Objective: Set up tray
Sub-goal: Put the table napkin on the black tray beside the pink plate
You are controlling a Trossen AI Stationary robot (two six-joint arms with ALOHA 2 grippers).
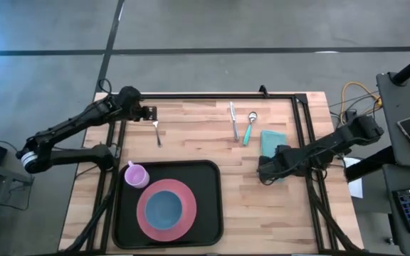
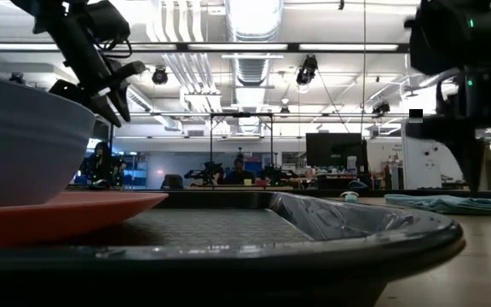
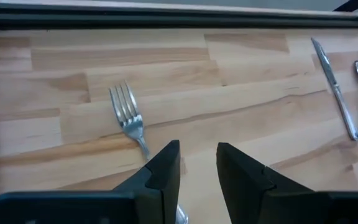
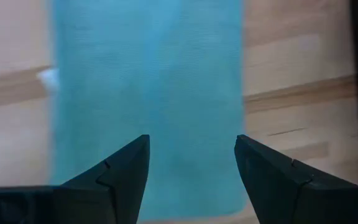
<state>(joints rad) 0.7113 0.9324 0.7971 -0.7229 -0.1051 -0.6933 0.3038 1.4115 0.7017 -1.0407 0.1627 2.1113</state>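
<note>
Tray (image 1: pixel 208 206) already has plate (image 1: pixel 184 222), bowl (image 1: pixel 164 208), cup (image 1: pixel 135 174). Left hand (image 3: pixel 197 171) slightly open, empty, over fork (image 3: pixel 127 117); right hand (image 4: pixel 191 168) half open, empty, over napkin (image 4: pixel 148 93). Knife (image 1: pixel 233 121), spoon (image 1: pixel 249 128) still on bench (image 1: pixel 191 135).

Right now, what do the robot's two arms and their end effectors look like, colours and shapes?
Both arms are dark, nearly black, built of slim jointed segments. The left arm has a white band near its base. The left end effector and the right end effector each carry two matte black wedge-shaped fingers tapering to angled tips. Thin dark cables run along the left arm's links.
</note>
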